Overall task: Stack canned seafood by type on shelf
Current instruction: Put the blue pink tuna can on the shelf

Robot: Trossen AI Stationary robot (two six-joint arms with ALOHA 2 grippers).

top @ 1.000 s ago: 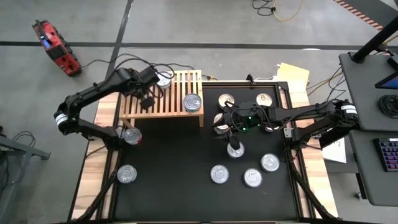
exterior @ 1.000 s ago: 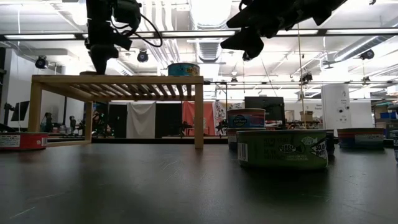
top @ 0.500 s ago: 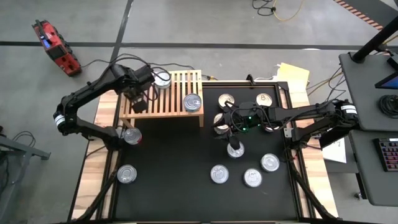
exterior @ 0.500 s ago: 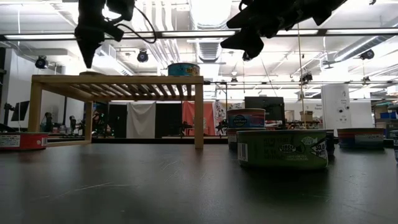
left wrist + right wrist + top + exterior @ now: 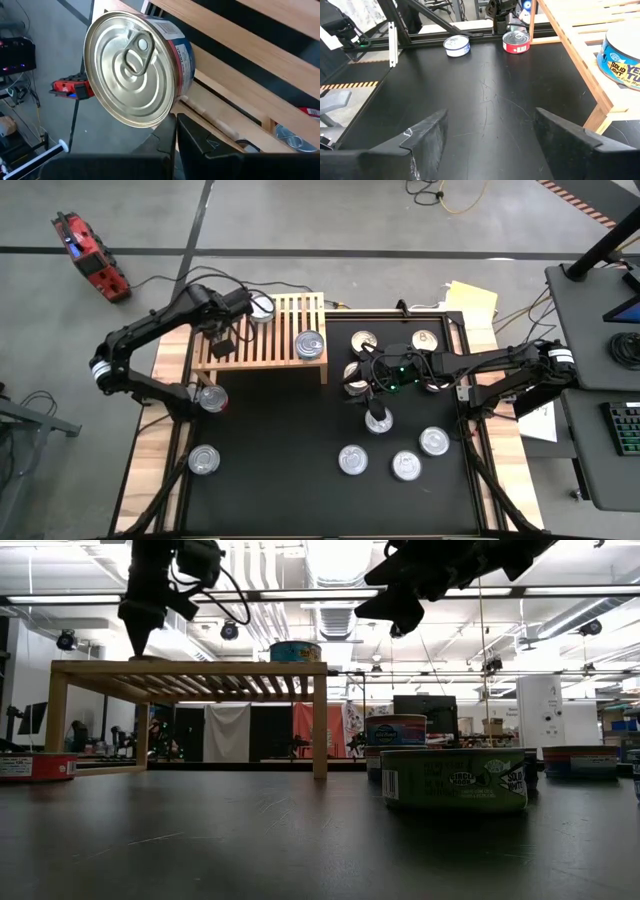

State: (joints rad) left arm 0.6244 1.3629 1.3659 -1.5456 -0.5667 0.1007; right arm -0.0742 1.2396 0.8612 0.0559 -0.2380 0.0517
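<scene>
From above, the left gripper (image 5: 224,345) hovers over the slatted pale-wood shelf (image 5: 285,330), fingers closed and empty, a silver round tin (image 5: 262,307) just beyond it. At counter level, the blue-labelled tin (image 5: 295,651) sits on the shelf. The left wrist view shows a ribbed pull-tab lid. The right gripper (image 5: 487,137) gapes open, empty, over the matte black counter (image 5: 485,100).

In the low view the shelf (image 5: 190,668) hides all but the rim of the tin (image 5: 143,657) at its far left corner. The blue-labelled tin (image 5: 623,54) is cut off by the right wrist picture's edge, its label only partly readable. The right arm covers several tins (image 5: 357,376) beside the shelf from above.
</scene>
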